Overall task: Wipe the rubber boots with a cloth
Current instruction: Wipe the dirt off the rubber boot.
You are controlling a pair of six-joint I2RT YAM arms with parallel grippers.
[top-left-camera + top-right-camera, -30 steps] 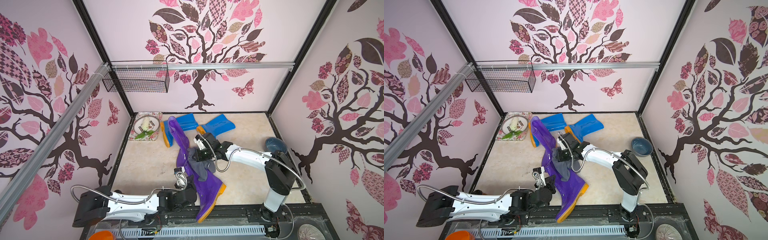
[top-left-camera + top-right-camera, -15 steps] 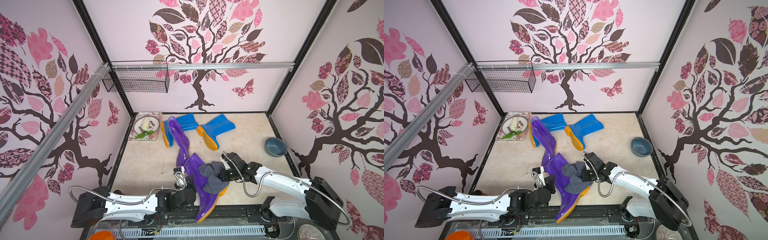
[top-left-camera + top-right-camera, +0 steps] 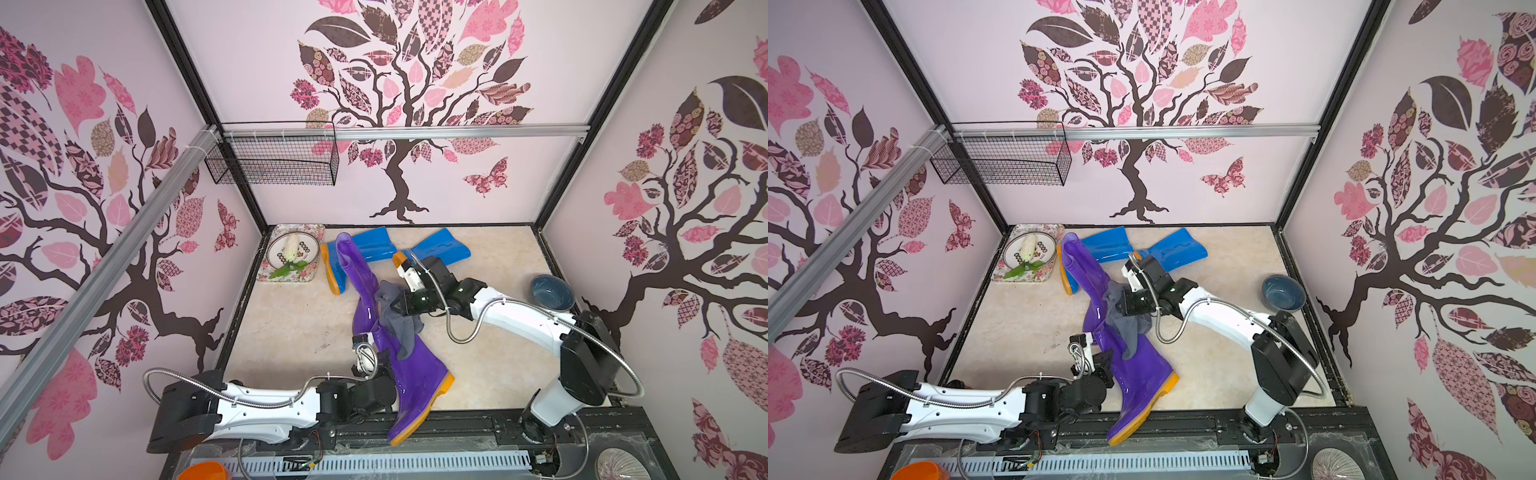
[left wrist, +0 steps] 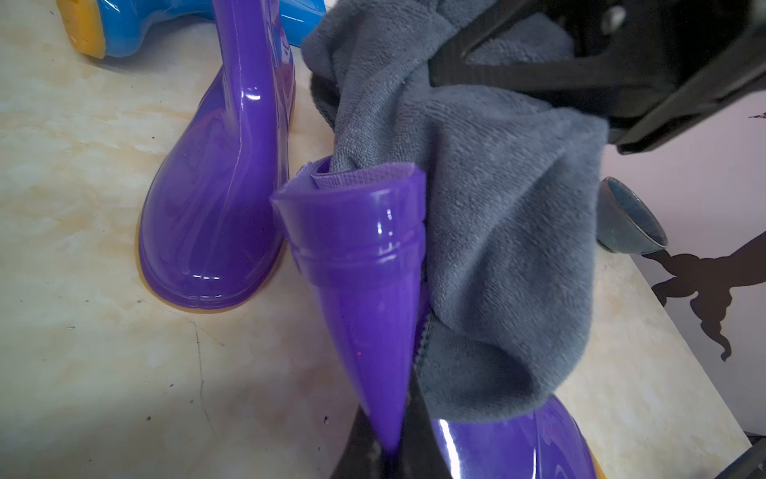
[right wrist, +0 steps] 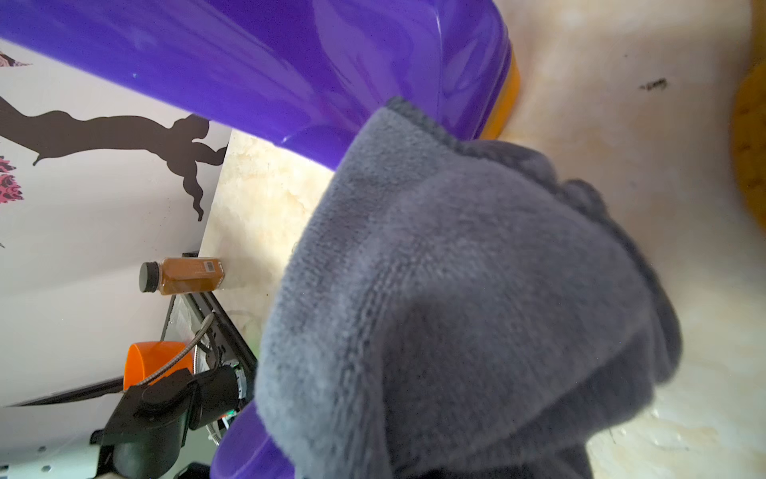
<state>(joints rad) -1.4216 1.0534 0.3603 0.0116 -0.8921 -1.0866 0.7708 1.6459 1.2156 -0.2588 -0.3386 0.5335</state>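
- The left gripper [image 4: 387,452] is closed tight on the leg of 1 purple boot [image 3: 415,374].
- The right gripper [image 3: 395,305] pinches the cloth [image 3: 400,330], which hangs over that boot.
- The other purple boot [image 3: 357,266] and 2 blue boots [image 3: 370,245] lie behind.

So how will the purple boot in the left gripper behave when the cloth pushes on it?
Probably soft-walled: the purple boot has its shaft pinched to a narrow wedge in the left gripper. Its glossy skin likely lets the cloth slide freely. Gripped only at the shaft, with the sole end far from the grip, it may swing under a push.
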